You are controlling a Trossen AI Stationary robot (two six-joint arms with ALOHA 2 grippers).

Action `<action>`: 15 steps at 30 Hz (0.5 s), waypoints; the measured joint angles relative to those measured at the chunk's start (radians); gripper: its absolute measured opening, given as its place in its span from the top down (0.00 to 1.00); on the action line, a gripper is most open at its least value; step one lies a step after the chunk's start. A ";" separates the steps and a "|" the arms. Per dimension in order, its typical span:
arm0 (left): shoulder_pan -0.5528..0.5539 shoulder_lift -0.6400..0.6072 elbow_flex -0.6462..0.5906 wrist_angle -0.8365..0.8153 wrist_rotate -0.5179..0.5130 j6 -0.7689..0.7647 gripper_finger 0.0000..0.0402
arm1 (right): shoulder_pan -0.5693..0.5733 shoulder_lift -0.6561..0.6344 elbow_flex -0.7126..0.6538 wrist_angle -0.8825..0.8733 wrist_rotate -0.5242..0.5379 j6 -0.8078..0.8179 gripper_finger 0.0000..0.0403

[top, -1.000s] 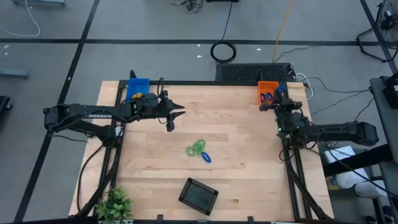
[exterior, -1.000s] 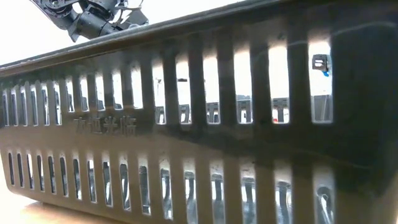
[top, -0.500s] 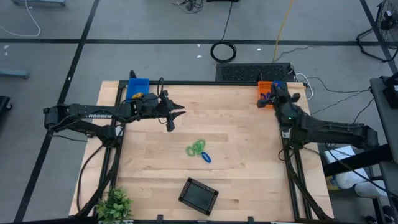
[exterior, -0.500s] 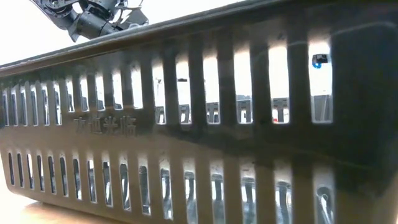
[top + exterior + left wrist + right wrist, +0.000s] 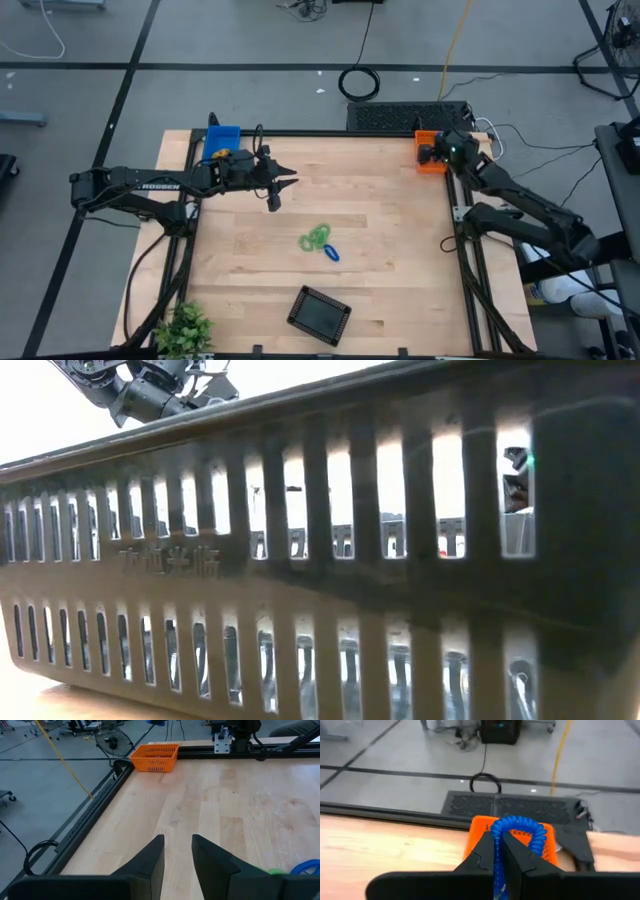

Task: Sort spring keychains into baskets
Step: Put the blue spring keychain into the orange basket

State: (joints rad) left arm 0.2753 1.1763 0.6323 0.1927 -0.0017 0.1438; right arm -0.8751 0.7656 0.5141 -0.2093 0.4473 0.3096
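My right gripper (image 5: 432, 155) is at the table's far right corner, over the orange basket (image 5: 428, 138), shut on a blue spring keychain (image 5: 517, 827); the orange basket (image 5: 480, 837) shows just beyond its fingers. A green keychain (image 5: 316, 238) and a blue keychain (image 5: 330, 252) lie together on the table's middle. My left gripper (image 5: 285, 181) hovers open near the far left, away from them; its wrist view catches the green keychain (image 5: 272, 870) and the blue one (image 5: 305, 866). The blue basket (image 5: 222, 140) stands at the far left corner, and the black basket (image 5: 320, 311) near the near edge. My right gripper pinches the blue keychain between its two fingers (image 5: 485, 852). The coil's loop (image 5: 532, 835) arches out past the fingertips. The keychain is lifted clear, above the orange basket.
A green plant (image 5: 183, 328) sits at the near left corner. The black basket's slotted wall (image 5: 300, 560) fills the low view. Black frame rails run along the table's edges. Bare wood lies between the middle keychains and the baskets.
My right gripper has moved toward the table's far edge, still shut on the blue keychain, and now sits over the orange basket; its arm has swung and stretched out behind it.
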 joint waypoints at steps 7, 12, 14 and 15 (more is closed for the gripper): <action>-0.001 0.000 0.000 0.004 0.000 0.004 0.73 | 0.055 0.027 0.001 -0.008 0.053 -0.004 1.00; -0.001 0.000 0.000 0.005 0.000 0.004 0.73 | 0.057 0.052 0.001 -0.020 0.078 -0.015 1.00; -0.001 0.000 0.000 0.005 0.000 0.004 0.73 | 0.057 0.060 0.001 -0.020 0.091 -0.018 1.00; -0.001 0.000 0.000 0.006 0.000 0.004 0.73 | 0.058 0.064 0.001 -0.021 0.097 -0.020 1.00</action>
State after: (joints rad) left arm 0.2741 1.1761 0.6323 0.1984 -0.0013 0.1478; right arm -0.8172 0.8298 0.5148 -0.2301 0.5447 0.2898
